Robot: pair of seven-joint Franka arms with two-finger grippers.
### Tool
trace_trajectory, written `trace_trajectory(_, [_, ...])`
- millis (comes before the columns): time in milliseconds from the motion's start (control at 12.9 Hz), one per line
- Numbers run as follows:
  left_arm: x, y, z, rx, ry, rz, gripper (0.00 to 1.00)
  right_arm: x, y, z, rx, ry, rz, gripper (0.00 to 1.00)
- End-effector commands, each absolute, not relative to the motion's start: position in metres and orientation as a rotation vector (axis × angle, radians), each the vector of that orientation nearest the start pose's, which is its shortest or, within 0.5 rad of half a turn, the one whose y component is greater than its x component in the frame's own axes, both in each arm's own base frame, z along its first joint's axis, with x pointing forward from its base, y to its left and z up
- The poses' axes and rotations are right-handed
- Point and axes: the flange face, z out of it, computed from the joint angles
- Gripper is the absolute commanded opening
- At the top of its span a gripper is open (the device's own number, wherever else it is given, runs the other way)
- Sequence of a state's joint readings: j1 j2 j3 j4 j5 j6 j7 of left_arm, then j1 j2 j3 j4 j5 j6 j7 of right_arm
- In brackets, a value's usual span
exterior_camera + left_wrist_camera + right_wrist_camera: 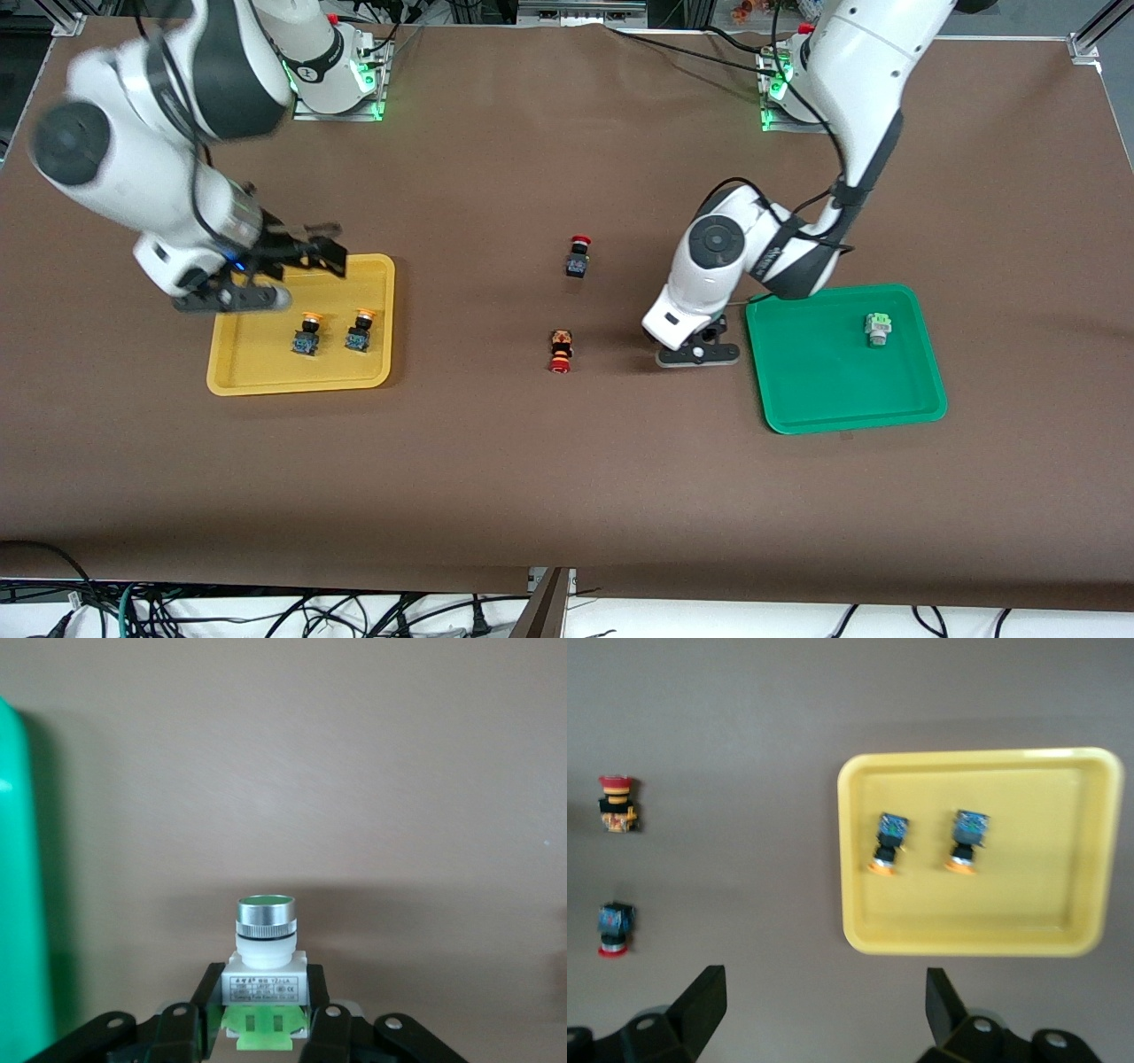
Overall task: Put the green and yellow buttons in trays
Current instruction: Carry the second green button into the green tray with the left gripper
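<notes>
My left gripper (699, 352) is a little above the table beside the green tray (824, 390), shut on a green button (264, 967). Black fingers (209, 994) press both sides of its whitish body, which is held on its side. Another green button (877, 330) lies in the green tray. Two yellow buttons (306, 336) (361, 330) lie side by side in the yellow tray (266, 377). My right gripper (321, 249) hangs open over that tray's farther rim. Nothing is between its fingers (707, 985). The right wrist view shows both yellow buttons (889, 843) (967, 840) in the yellow tray (1036, 895).
Two red-capped black switches (578, 257) (560, 351) lie on the brown table between the trays. The one nearer the front camera lies beside my left gripper, toward the right arm's end. The green tray's rim (18, 895) shows in the left wrist view.
</notes>
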State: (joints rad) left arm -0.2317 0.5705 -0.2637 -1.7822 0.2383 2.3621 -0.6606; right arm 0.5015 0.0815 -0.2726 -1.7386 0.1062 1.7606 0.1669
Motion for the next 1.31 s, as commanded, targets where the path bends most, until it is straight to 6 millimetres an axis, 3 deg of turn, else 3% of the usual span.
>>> trace_trajectory(0, [0.593,-0.241,0.267,-3.166,0.085,0.004,0.00,0.527,0.124,0.546,-3.110,-0.068,0.098,0.99])
trace_trajectory(155, [0.600,-0.193,0.267,-3.142,0.194,0.014,0.00,0.518,0.117,0.560,-3.112,-0.085,0.089,0.99])
trace_trajectory(541, [0.596,-0.086,0.235,-3.187,0.346,0.138,0.01,0.527,0.089,0.574,-3.130,-0.122,0.058,0.99])
trace_trajectory(696, [0.588,-0.071,0.223,-3.187,0.391,0.181,0.04,0.529,0.082,0.575,-3.136,-0.105,0.053,0.99])
trace_trajectory(851, [0.579,-0.070,0.214,-3.184,0.391,0.218,0.12,0.530,0.079,0.575,-3.142,-0.093,0.048,0.99])
trace_trajectory(928, [0.580,-0.070,0.216,-3.185,0.376,0.214,0.39,0.530,0.079,0.575,-3.147,-0.088,0.047,0.99])
trace_trajectory(1006, [0.583,-0.070,0.218,-3.187,0.364,0.204,0.95,0.529,0.081,0.576,-3.151,-0.092,0.044,0.99])
trace_trajectory(1083, [0.587,-0.066,0.225,-3.186,0.354,0.187,1.00,0.529,0.082,0.577,-3.154,-0.093,0.041,0.99])
trace_trajectory(1238, [0.603,-0.069,0.268,-3.193,0.328,0.095,1.00,0.528,0.082,0.578,-3.154,-0.093,0.037,0.99])
